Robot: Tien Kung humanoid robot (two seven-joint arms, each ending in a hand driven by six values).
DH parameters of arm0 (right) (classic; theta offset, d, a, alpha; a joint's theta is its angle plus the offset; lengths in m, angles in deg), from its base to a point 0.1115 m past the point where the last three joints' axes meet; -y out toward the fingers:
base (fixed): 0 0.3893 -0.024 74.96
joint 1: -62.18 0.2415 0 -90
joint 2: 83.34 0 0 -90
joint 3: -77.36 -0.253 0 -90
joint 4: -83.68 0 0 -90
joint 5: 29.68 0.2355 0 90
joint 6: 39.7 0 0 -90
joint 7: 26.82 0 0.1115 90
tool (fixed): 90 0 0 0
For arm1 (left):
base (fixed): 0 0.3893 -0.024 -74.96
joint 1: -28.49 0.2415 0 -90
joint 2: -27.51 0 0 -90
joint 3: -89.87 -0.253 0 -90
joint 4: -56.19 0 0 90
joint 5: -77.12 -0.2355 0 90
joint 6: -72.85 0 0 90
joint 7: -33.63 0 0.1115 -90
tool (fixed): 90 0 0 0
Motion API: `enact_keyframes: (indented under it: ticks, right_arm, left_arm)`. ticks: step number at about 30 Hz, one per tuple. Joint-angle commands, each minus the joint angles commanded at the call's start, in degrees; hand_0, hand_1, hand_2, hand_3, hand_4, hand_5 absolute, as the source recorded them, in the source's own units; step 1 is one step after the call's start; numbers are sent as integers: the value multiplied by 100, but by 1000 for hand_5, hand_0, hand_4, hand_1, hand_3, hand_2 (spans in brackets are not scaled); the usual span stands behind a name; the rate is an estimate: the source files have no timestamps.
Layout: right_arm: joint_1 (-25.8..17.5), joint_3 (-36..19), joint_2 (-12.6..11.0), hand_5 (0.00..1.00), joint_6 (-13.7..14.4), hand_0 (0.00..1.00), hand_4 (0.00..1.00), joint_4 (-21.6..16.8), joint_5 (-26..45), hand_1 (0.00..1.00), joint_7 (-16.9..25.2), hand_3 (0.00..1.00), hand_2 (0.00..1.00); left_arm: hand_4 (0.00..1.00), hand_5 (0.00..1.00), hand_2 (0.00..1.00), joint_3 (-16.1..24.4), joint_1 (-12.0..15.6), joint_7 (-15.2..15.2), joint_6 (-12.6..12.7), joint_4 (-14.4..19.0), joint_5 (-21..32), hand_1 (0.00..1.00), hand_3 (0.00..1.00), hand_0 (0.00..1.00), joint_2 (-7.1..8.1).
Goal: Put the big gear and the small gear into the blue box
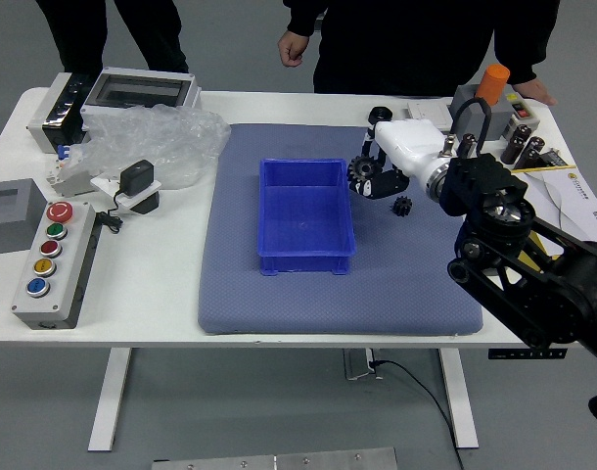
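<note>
Our right hand (408, 149) has its fingers closed around the big gear (363, 169), holding it near the blue box's right wall. We see the black fingers bent towards the blue box (303, 264), with the hand's white back reaching in from the right. Below the fingers, the small gear (402, 207) lies on the blue mat (279, 305), to the right of the blue box and apart from it. Neither gear is inside the blue box, which stands upright and open on the mat.

At the far side of our counter (152, 294), a person in black has one hand (293, 47) hanging near the far edge and the other hand (536, 91) at the far right corner, beside the grey block (480, 116) that bears an orange cylinder (492, 84).

To our left are clear plastic wrap (181, 142), a device with a dark screen (140, 90) and a grey button panel (59, 264). To our right, partly behind the arm, lies a yellow and white box (577, 201).
</note>
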Motion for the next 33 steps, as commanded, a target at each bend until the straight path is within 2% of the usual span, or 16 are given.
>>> enact_keyframes:
  ticks: [11,12,17,18,23,24,33]
  right_arm:
    - [143,206,678,95,31,487,808,251,36,405,37,474,404]
    - [142,208,715,455,10,584,810,274,51,449,30,595,508]
    - [136,200,860,455,-245,584,810,401,212,449,-53,595,508]
    - [136,195,876,540,-287,585,919,420,238,535,-65,828,671]
    - [150,157,935,540,-414,585,919,498,331,535,-91,828,671]
    - [153,150,940,618,-422,630,981,507,340,592,-92,927,748]
    - [181,122,910,643,-452,643,993,489,335,601,-118,915,748]
  left_arm:
    - [740,294,825,25,21,-18,-7,0,-58,817,860,847,-25]
    - [740,292,825,25,22,-18,-7,0,-60,817,860,847,-27]
    - [740,292,825,34,26,-22,-10,0,-80,817,860,847,-40]
    - [740,293,824,35,27,-23,-10,0,-84,817,859,847,-42]
    - [740,293,824,46,25,-24,-13,0,-104,817,859,847,-49]
    - [741,293,825,48,24,-24,-13,0,-107,818,859,847,-49]
    - [740,292,825,55,20,-24,-15,0,-121,818,860,847,-46]
